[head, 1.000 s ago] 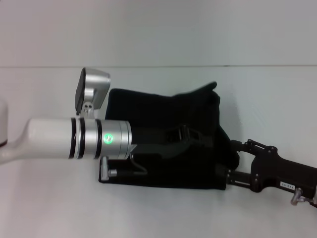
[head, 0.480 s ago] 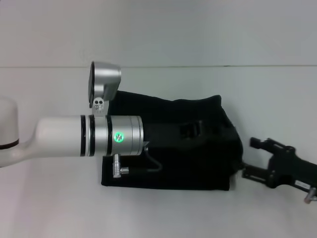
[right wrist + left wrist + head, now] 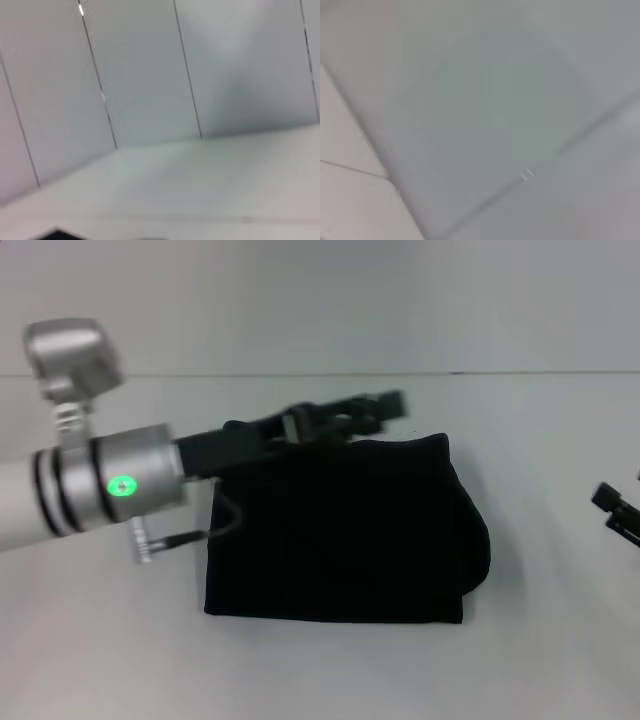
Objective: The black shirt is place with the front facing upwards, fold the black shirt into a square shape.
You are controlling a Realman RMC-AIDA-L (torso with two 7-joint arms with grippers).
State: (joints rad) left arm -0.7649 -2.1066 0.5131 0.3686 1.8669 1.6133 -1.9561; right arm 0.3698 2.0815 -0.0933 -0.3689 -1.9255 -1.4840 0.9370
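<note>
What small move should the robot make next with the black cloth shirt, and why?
Probably draw both arms clear and stop: the black cloth shirt already lies folded in a roughly square bundle on the white table, the left gripper is over its far edge, and the right gripper is off beside it.

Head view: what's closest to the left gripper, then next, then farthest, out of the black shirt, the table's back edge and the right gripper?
1. The black shirt, just under and in front of the left gripper.
2. The table's back edge, just behind it.
3. The right gripper, far off at the right side.
</note>
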